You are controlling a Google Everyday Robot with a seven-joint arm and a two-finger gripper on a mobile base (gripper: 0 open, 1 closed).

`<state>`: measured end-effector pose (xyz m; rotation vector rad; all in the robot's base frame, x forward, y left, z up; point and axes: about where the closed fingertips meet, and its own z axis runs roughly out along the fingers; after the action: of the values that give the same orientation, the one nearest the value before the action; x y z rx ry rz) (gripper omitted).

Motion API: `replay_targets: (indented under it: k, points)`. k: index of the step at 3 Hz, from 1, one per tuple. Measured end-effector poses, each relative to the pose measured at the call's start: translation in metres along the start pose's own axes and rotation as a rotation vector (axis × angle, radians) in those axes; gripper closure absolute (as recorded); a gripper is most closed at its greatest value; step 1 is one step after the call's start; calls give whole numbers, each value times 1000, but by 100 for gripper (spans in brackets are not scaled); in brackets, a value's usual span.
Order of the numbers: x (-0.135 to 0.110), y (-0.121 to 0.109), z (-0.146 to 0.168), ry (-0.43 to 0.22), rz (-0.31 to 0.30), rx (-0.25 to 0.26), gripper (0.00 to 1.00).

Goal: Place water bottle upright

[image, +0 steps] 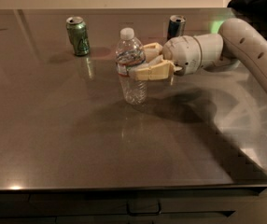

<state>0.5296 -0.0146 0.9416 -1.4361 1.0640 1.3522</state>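
Camera view: gripper (pixel 142 62) at upright water bottle (pixel 133 85) on grey table (pixel 54 129)

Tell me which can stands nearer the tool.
The blue-silver can, just behind the tool, which is closed on the upright bottle at its label. The green can stands farther off, on the bottle's other side.

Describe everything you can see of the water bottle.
The water bottle is clear, ribbed plastic with a white screw cap and a red, white and blue label band around its upper body. It stands upright near the middle of the metal table, right of the green can. The gripper reaches in from the right and clamps it at label height, one finger behind, one in front. Its base touches the table.
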Motion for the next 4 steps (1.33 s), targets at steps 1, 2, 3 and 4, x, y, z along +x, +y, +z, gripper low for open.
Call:
replay_targets:
  k: [1, 2, 3, 4]
  points:
    - [5, 0, -3, -16, -6, -2, 100]
    - [10, 0, -4, -19, -10, 9, 84]
    - [15, 0, -5, -26, -11, 21, 61]
    - [17, -1, -5, -40, -14, 30, 37]
